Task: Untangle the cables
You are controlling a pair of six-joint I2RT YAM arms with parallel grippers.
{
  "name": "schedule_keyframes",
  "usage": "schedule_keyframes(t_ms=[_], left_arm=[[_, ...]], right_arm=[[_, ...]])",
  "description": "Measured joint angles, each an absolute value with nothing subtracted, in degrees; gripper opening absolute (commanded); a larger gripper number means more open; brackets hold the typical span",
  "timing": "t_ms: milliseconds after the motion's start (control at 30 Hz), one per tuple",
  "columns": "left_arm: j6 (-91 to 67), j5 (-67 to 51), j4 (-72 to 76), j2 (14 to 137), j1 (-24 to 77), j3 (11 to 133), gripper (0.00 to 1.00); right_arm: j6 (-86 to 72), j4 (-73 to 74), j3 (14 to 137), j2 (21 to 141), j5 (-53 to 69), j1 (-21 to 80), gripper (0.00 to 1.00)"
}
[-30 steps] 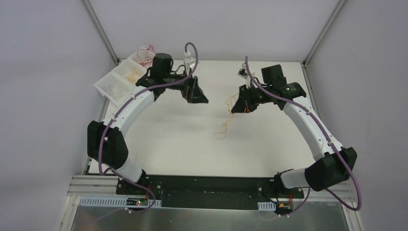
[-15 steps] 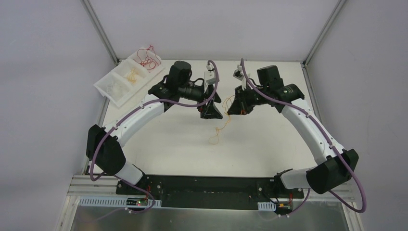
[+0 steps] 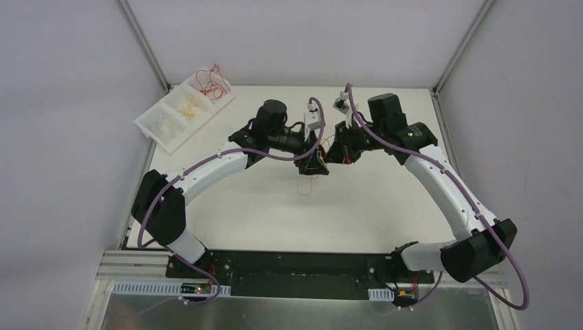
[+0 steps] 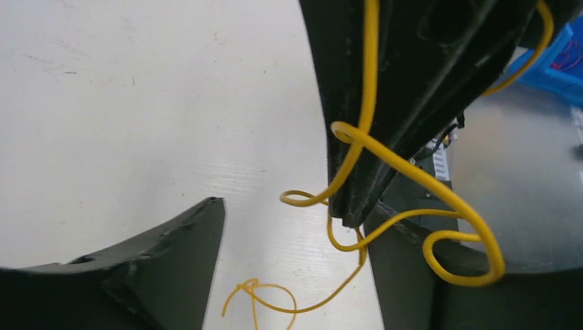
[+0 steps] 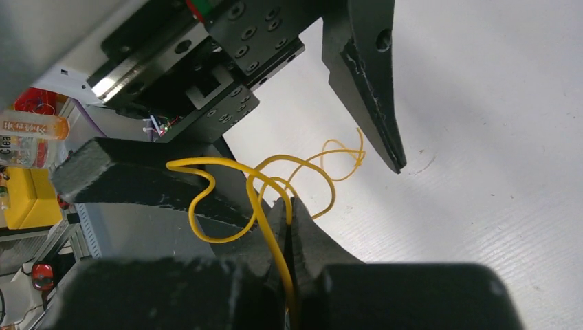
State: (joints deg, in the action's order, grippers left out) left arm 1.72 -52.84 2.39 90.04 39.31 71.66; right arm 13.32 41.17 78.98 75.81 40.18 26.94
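The right claw point(image 5: 289, 213) is pinched tight on a thin yellow cable point(image 4: 370, 62). It holds the cable up over the middle of the table point(image 3: 227, 206). The cable hangs down from the pinch in curly loops, and its end reaches toward the table on the near side. The left claw point(image 4: 297, 218) is open wide, just to the left of the right one. The loops sit inside its gap, so it looks ready to close on them.

Two claws point(image 3: 311, 165) point(image 3: 335, 152), one tray point(image 3: 152, 132)
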Motion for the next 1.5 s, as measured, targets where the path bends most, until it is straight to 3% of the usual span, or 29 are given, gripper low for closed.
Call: schedule_keyframes(t_ms=[67,100,133,167,467,733,1000,1133,1200,1500], left_arm=[[0.14,-52.18,4.08,90.67,39.31,71.5,0.46],[-0.43,-52.03,4.54,90.76,39.31,71.4,0.23],[-0.91,-52.12,4.78,90.76,39.31,71.24,0.08],[-1.41,-52.36,4.86,90.74,39.29,71.16,0.0],[-3.22,-52.38,3.14,88.12,31.51,70.13,0.0],[-11.09,-52.88,4.21,83.61,26.52,74.76,0.0],[-28.42,-53.78,12.69,84.09,24.99,80.14,0.0],[-28.73,-53.71,9.13,83.92,20.56,80.16,0.0],[-27.55,-53.8,5.54,83.92,17.74,80.07,0.0],[-18.96,-56.86,-9.74,85.38,4.47,82.39,0.0]], right_arm=[[12.75,41.01,79.02,75.72,39.62,26.96,0.0],[12.6,40.99,79.18,75.72,39.24,26.96,0.0],[12.49,40.86,79.4,75.72,38.68,26.96,0.0],[12.62,40.64,79.7,75.72,37.65,26.89,0.0],[15.4,44.12,80.09,74.37,34.72,23.31,0.0],[20.69,45.21,69.97,73.95,33.89,21.34,0.01],[19.9,43.72,71.72,81.6,36.47,26.39,0.57],[19.31,43.72,73.38,83.53,36.73,24.95,0.87],[19.14,43.0,73.91,83.33,36.8,23.35,0.97],[16.64,37.15,75.09,81.1,36.6,21.82,0.99]])
